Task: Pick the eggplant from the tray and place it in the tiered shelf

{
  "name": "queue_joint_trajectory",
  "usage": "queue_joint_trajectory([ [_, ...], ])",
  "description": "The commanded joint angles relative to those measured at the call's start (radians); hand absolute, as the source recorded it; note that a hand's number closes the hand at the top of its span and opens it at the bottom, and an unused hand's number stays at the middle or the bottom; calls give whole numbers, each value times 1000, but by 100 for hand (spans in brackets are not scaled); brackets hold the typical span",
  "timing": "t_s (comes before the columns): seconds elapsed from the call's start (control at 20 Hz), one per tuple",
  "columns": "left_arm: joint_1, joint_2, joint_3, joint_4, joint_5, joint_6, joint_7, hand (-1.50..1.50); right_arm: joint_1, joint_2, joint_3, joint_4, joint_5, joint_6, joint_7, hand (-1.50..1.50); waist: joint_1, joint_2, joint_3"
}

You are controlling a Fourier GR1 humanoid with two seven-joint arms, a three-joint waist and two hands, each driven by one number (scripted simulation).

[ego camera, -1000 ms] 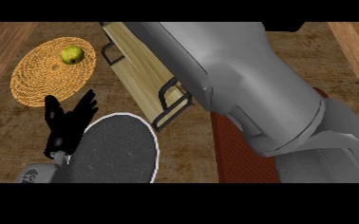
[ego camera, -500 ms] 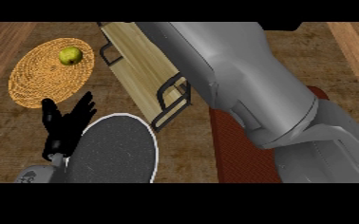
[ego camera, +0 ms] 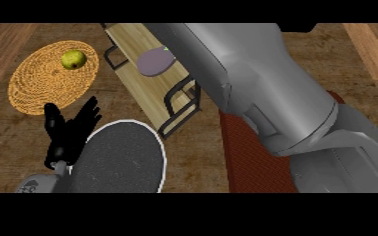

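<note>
Head view: the eggplant (ego camera: 156, 61) lies on the shelf (ego camera: 145, 82), far centre, so placing looks done. The right hand is hidden beyond its forearm. The left hand (ego camera: 69, 132) rests near left, fingers apart. Next: withdraw the arm clear.

Eggplant (ego camera: 155, 61): dull purple, small green tip. Tiered shelf (ego camera: 151, 82): pale wood boards, black metal frame. Woven mat (ego camera: 52, 77): golden-tan weave. Fruit (ego camera: 73, 59) on it: yellow-green. Plate (ego camera: 118, 160): speckled dark grey, white rim. Tray (ego camera: 255, 165): dark red. Left hand (ego camera: 68, 132): black. Forearm (ego camera: 258, 85): grey. Counter (ego camera: 317, 60): brown wood grain.
</note>
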State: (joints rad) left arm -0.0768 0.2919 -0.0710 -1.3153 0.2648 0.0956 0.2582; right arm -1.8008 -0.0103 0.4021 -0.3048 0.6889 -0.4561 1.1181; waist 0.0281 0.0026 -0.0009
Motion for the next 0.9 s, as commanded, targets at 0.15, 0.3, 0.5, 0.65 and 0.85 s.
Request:
queue_joint_trajectory([
  [0.15,17,2,-3,-11,-4,-12,-6,0,9,-17,-69,-22,20,-270,149,-150,-18,-6,1],
  [0.3,16,-16,-4,-8,-10,13,5,0,-20,-20,-116,-54,15,-361,134,-150,-17,-9,1],
  [0.5,29,9,16,7,1,-16,-11,0,-17,-3,-159,-63,30,-499,121,-150,-17,-7,0],
  [0.65,43,-2,18,4,-2,-6,-24,0,-31,-33,-185,-51,52,-552,140,-150,-32,-14,0],
  [0.85,58,-20,13,5,-8,10,-24,0,-38,-65,-160,15,153,-614,182,-150,-55,-22,0],
])
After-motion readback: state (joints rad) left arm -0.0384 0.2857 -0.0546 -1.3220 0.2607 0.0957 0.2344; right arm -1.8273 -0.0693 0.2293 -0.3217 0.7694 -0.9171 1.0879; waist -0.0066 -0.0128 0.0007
